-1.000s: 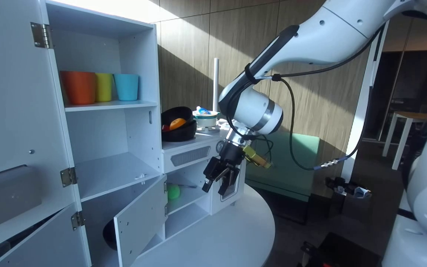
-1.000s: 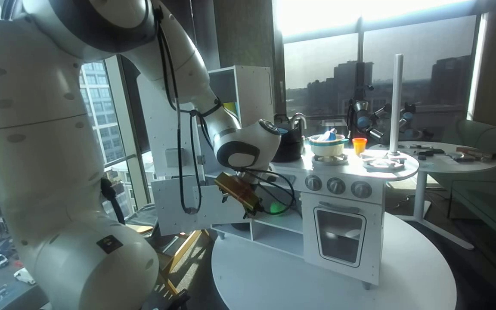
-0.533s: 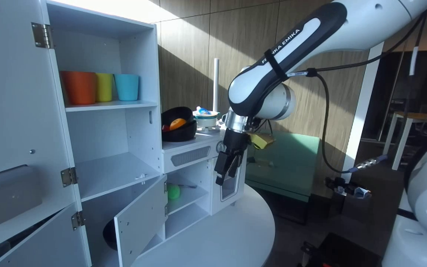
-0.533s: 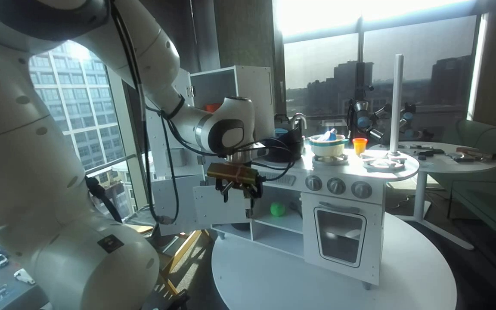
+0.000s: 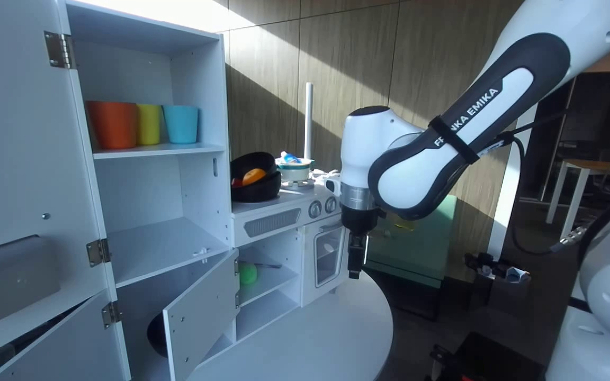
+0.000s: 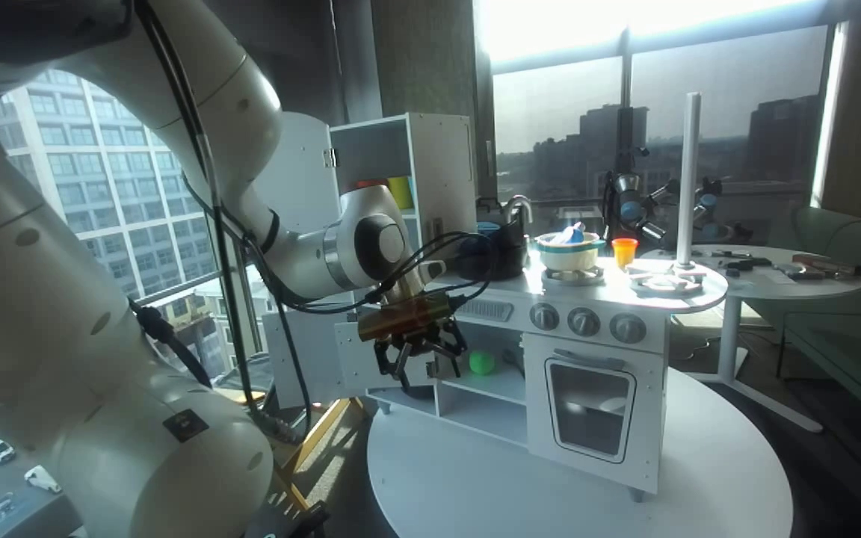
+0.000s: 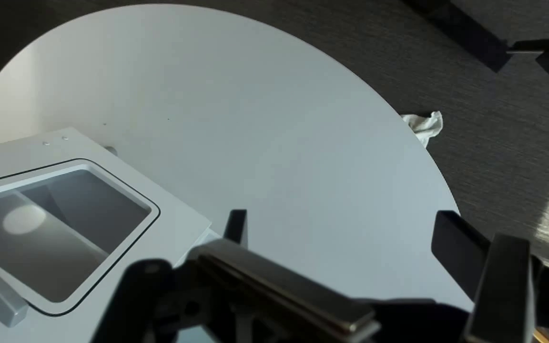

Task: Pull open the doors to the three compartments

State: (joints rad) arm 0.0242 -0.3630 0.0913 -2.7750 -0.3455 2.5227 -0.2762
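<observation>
A small white door [image 5: 202, 312] stands swung open beside the middle cubby; it also shows behind my gripper in an exterior view [image 6: 352, 359]. Another low white door [image 5: 66, 344] hangs open at the far left. The oven door [image 6: 591, 351] is shut, with a window and handle; it shows in the wrist view [image 7: 174, 214]. The middle compartment [image 5: 270, 286] is open and holds a green ball [image 6: 482, 363]. The compartment behind the swung door holds a black bowl [image 5: 157, 333]. My gripper [image 7: 343, 226] is open and empty, pointing down, apart from the doors; it shows in both exterior views [image 5: 355, 272] [image 6: 431, 378].
The toy kitchen stands on a round white table [image 6: 475, 478]. A tall white door panel [image 5: 14, 132] is open. Orange, yellow and blue cups [image 5: 180, 124] are on the shelf. Black bowls [image 5: 256, 193] and a pot [image 6: 567, 258] stand on the worktop.
My arm has drawn back from the cabinet and the gripper has turned from tilted to pointing down. The doors have not moved. The gripper fingers stay apart.
</observation>
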